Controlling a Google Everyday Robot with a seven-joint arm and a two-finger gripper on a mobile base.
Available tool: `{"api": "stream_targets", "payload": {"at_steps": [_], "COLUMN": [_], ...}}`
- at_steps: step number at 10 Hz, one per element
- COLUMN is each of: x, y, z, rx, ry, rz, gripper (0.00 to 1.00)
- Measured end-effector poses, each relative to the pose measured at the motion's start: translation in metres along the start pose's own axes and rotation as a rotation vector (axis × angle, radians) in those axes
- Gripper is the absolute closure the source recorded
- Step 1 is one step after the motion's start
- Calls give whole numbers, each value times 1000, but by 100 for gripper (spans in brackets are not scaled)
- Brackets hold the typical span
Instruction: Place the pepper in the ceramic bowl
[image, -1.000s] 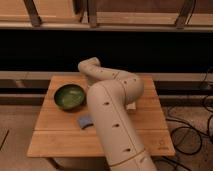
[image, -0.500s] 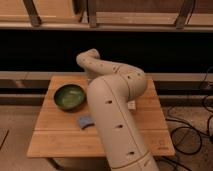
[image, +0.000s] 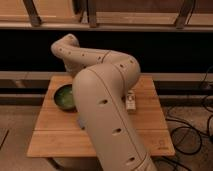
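Observation:
The ceramic bowl (image: 61, 97) is round, glossy and green, and sits at the back left of the wooden table (image: 55, 136). Its right side is covered by my arm. My arm (image: 107, 115) rises from the bottom of the camera view, bends at the right and reaches up and left over the table's back edge. The gripper is hidden behind the arm's own links, somewhere near the bowl's side. The pepper does not show; the arm covers much of the table's middle.
A small white object (image: 131, 100) lies on the table just right of the arm. A grey-blue thing (image: 80, 122) peeks out at the arm's left edge. A dark shelf unit stands behind the table. Cables (image: 197, 125) lie on the floor at right.
The arm's upper joint has swung up and to the left, above the table's back edge. The bowl has not moved.

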Motion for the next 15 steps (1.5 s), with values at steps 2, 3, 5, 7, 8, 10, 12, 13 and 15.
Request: {"api": "stream_targets", "payload": {"at_steps": [2, 3, 5, 7, 8, 10, 12, 13, 15], "x": [1, 5, 7, 7, 7, 7, 7, 7, 7], "y": [50, 61, 66, 66, 66, 65, 65, 65, 65], "z": [-1, 3, 4, 5, 4, 4, 4, 4, 4], "rx": [-46, -52, -53, -53, -53, -53, -53, -53, -53], "ry": [-4, 1, 5, 6, 6, 6, 6, 6, 6], "rz": [-86, -107, -113, -112, -111, -111, -110, -110, -110], "gripper": [100, 100, 96, 75, 65, 45, 26, 21, 20]}}
